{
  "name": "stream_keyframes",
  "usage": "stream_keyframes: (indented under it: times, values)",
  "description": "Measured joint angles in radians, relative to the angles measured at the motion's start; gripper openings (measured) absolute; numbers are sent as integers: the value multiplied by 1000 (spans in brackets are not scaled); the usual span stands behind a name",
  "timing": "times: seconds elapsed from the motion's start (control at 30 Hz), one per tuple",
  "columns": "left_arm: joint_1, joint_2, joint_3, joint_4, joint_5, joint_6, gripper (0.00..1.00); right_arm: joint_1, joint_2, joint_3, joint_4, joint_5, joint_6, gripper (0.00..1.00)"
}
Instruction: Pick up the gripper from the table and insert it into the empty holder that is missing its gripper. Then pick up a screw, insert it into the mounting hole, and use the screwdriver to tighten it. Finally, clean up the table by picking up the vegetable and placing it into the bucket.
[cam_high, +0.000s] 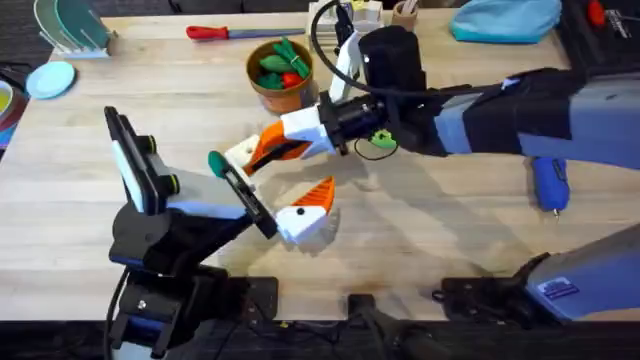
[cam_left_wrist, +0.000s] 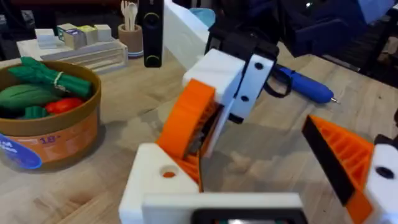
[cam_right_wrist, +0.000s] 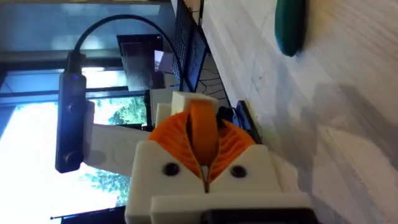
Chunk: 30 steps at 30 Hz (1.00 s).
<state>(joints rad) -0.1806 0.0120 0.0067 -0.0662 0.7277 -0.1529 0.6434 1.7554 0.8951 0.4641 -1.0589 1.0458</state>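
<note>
Nearest me, the left gripper (cam_high: 300, 215) hovers low over the table (cam_high: 430, 240), its fingers spread wide, one orange pad (cam_left_wrist: 339, 152) on the near finger and the other finger's white holder (cam_left_wrist: 163, 180) bare. Just beyond, the right gripper (cam_high: 262, 150) pinches the orange gripper (cam_right_wrist: 203, 134) between its closed fingers, right at that holder. The green vegetable (cam_high: 215, 162) lies beside them. Farther back stands the bucket (cam_high: 282, 72); the blue screwdriver (cam_high: 550, 182) lies well off right.
</note>
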Motion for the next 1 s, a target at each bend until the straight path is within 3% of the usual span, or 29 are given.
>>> stream_keyframes:
  times: [0.3,0.43,0.83,1.0]
  values:
    - [0,0,0,0,1,0,992,0,0,0,-2,-8,-36,20]
    - [0,0,0,0,1,2,992,0,0,0,-5,-12,-44,179]
    - [0,0,1,0,11,14,992,-3,0,0,-12,-35,-51,293]
    - [-1,0,1,-1,20,22,992,-12,12,0,-15,-63,-57,399]
